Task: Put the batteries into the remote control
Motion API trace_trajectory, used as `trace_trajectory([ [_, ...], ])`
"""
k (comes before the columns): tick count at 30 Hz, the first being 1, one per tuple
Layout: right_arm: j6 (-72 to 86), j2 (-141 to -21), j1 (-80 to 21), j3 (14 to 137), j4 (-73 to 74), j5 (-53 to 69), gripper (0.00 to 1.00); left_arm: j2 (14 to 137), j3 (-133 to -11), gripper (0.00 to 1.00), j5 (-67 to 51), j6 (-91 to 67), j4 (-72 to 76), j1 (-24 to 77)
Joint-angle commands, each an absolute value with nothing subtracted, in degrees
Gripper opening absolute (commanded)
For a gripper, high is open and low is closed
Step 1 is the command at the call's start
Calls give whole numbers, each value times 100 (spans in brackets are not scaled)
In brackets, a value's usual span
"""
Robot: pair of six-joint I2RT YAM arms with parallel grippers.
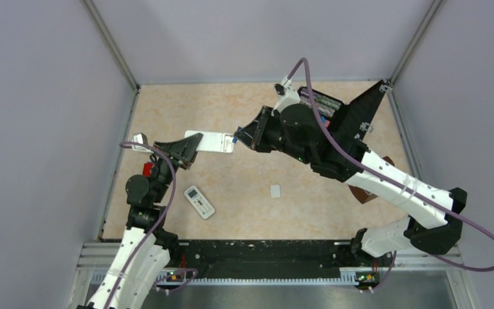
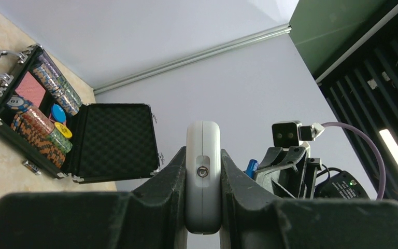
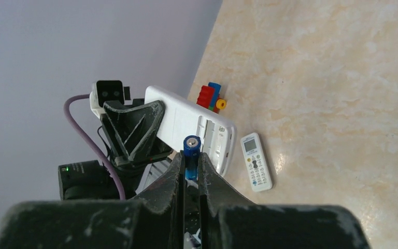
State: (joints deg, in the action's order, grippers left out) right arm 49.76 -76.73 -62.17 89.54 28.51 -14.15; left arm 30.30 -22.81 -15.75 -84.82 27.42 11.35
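Note:
My left gripper [image 1: 192,147] is shut on the white remote control [image 1: 213,141] and holds it above the table, plain back up. In the left wrist view the remote [image 2: 203,171] stands end-on between the jaws of the gripper [image 2: 203,162]. My right gripper [image 1: 240,136] is shut on a blue battery [image 1: 235,137] right at the remote's free end. In the right wrist view the battery [image 3: 191,149] sticks up between the fingers of the gripper [image 3: 190,162], in front of the remote's [image 3: 184,118] open battery compartment. The battery also shows in the left wrist view [image 2: 252,167].
A white-faced remote with a small display [image 1: 199,201] lies on the table below the grippers. A small white flat piece [image 1: 275,190] lies to its right. A red toy block [image 1: 147,169] sits by the left wall. An open black case of poker chips [image 1: 327,106] stands at the back right.

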Motion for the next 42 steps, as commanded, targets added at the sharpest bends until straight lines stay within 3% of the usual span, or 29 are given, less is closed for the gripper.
trace_trajectory([
  [1, 5022, -7901, -6372, 9482, 3226, -1940, 0, 3092, -2225, 0, -1450, -8811, 2953, 1143],
  [11, 4960, -8569, -6563, 10057, 3957, -2510, 0, 3147, -2075, 0, -1350, -8972, 2973, 1146],
  [28, 4970, -9042, -6566, 10090, 3889, -2698, 0, 3268, -1799, 0, -1446, -9144, 3331, 1151],
  [42, 5135, -9123, -6499, 9777, 3705, -2250, 0, 3294, -1529, 0, -1306, -9255, 3774, 1151],
])
